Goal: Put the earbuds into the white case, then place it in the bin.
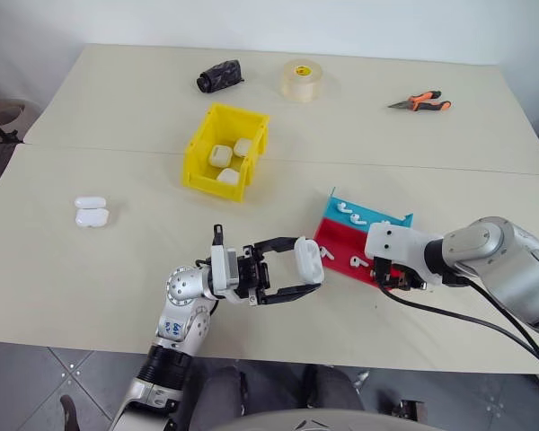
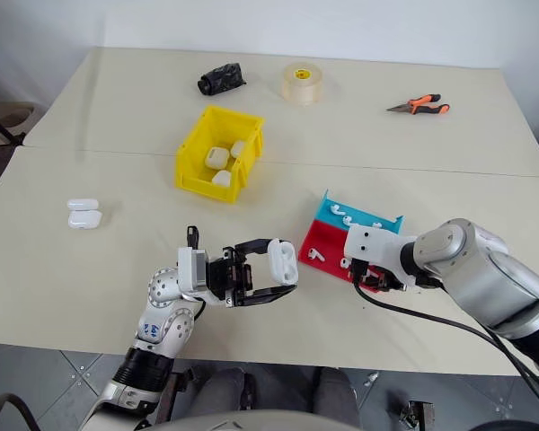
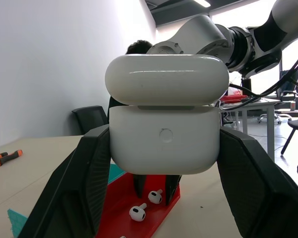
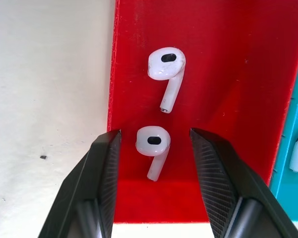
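From the head camera, the left gripper [image 1: 287,267] points right and pinches the white case [image 1: 307,260] at its sides, holding it above the desk [image 1: 90,278] near the front edge, just left of the red and blue tray [image 1: 334,241]. The right gripper [image 1: 402,280] tips down over the tray's red near end, so it is the arm next to the earbuds [image 1: 355,262] lying there; more earbuds sit in the blue far strip. The bin [image 1: 202,148] stands further back on the desk, well apart, with three cases already inside, and one more case lies near the left edge.

In the left wrist view, the case's lid stands wide open, and two earbuds show on the red floor beyond it.

In the right wrist view, the black fingers [image 4: 103,168] stand part open, straddling the nearer earbud [image 4: 153,146] without touching it. Its stem runs along the fingers, not across them, so closing should catch the bud's head from both sides. The second earbud [image 4: 165,74] lies just beyond, parallel.
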Motion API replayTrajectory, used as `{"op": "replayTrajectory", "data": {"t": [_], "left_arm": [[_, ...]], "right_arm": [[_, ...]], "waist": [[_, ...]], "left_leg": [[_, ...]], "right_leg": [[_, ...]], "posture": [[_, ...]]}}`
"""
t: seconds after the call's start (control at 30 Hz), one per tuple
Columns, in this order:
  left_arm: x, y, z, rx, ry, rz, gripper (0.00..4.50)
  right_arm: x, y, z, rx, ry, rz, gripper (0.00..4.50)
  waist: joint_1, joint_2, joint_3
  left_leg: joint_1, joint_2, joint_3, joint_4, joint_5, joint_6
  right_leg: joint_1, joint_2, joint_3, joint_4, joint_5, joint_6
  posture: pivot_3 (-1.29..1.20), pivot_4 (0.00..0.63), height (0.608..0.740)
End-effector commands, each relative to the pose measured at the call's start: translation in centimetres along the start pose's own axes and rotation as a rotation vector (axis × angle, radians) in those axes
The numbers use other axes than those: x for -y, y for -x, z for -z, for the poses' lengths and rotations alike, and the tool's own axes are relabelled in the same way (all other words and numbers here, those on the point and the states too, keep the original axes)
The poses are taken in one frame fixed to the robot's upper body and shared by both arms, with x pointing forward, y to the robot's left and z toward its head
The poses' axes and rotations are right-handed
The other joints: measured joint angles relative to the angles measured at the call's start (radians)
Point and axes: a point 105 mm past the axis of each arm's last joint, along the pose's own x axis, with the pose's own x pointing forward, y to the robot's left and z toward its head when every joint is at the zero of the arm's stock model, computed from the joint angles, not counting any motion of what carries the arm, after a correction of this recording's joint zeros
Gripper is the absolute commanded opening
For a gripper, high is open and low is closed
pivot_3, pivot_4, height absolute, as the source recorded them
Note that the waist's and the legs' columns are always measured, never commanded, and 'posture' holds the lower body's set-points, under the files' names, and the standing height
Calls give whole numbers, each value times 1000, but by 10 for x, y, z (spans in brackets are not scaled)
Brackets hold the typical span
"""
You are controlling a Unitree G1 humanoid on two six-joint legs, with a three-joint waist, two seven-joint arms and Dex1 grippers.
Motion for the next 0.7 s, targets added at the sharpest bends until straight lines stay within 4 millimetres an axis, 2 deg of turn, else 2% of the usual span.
{"op": "replayTrajectory", "data": {"t": [0.03, 0.7], "left_arm": [[3, -6, -10, 27, -39, 18, 2791], [1, -5, -11, 25, -1, 35, 2791]], "right_arm": [[0, 1, -1, -5, 26, 5, 1085], [-1, 4, 5, -16, 25, -4, 1085]], "waist": [[0, 0, 0], [0, 0, 0]], "left_leg": [[0, 0, 0, 0, 0, 0], [0, 0, 0, 1, 0, 0]], "right_leg": [[0, 0, 0, 0, 0, 0], [0, 0, 0, 1, 0, 0]], "posture": [[0, 150, 740], [0, 150, 740]]}}
